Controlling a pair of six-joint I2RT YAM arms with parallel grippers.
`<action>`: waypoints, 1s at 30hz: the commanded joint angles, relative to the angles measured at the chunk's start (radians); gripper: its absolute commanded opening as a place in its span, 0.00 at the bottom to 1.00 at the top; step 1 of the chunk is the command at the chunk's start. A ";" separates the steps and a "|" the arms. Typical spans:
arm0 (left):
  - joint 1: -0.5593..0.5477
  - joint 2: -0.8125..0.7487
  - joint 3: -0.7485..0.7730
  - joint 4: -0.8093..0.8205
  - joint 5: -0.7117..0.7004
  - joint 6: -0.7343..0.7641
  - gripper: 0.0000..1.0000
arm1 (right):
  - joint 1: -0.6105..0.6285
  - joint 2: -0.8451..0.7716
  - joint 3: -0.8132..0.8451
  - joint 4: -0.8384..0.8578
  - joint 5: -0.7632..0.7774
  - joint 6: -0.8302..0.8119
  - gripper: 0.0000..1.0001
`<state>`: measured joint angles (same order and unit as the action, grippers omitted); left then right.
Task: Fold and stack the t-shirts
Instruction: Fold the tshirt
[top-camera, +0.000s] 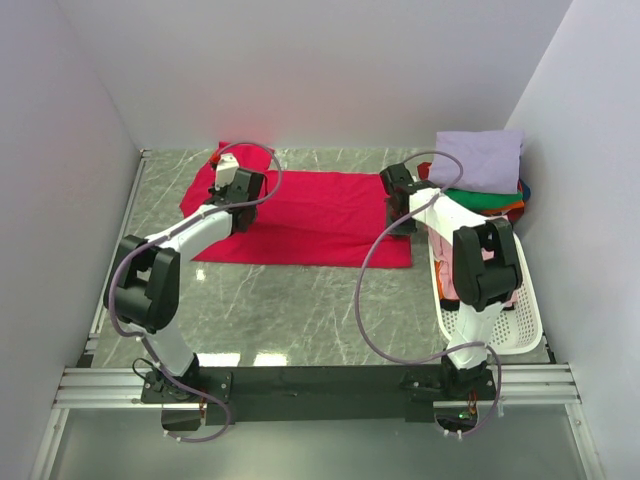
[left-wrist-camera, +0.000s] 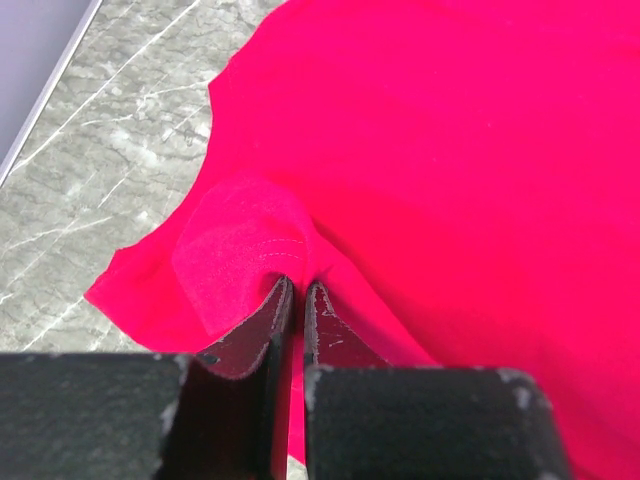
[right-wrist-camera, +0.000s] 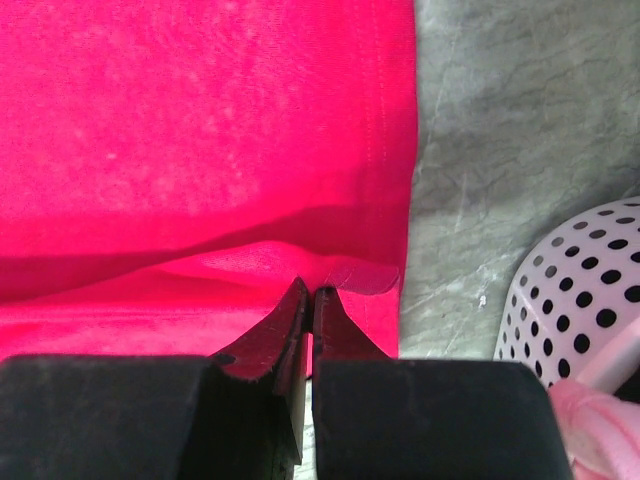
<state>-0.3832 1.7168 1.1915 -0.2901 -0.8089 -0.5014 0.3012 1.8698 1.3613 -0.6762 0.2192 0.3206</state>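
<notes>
Left claw (left-wrist-camera: 297, 283) on crimson t-shirt (left-wrist-camera: 450, 150) edge

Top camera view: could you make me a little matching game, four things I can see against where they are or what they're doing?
Things
1. red t-shirt
2. lavender t-shirt
3. white basket
4. left end effector

Places or states
A. holds pink cloth
B. shut on a fold of the red t-shirt
C. spread out in the middle
D. topmost, far right corner

Pairs: 1-C, 2-D, 3-A, 4-B
</notes>
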 joint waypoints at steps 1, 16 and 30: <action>0.009 0.012 0.051 0.049 0.004 -0.003 0.01 | -0.014 0.017 0.042 -0.010 0.026 -0.011 0.00; 0.017 0.040 0.145 0.005 -0.061 -0.043 0.56 | -0.028 -0.096 0.066 0.046 0.114 0.000 0.64; 0.062 -0.016 0.025 0.057 0.034 -0.068 0.89 | 0.050 -0.172 -0.087 0.167 -0.133 0.011 0.70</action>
<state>-0.3687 1.7359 1.2495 -0.2508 -0.8085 -0.5453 0.3290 1.6814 1.2934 -0.5484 0.1524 0.3191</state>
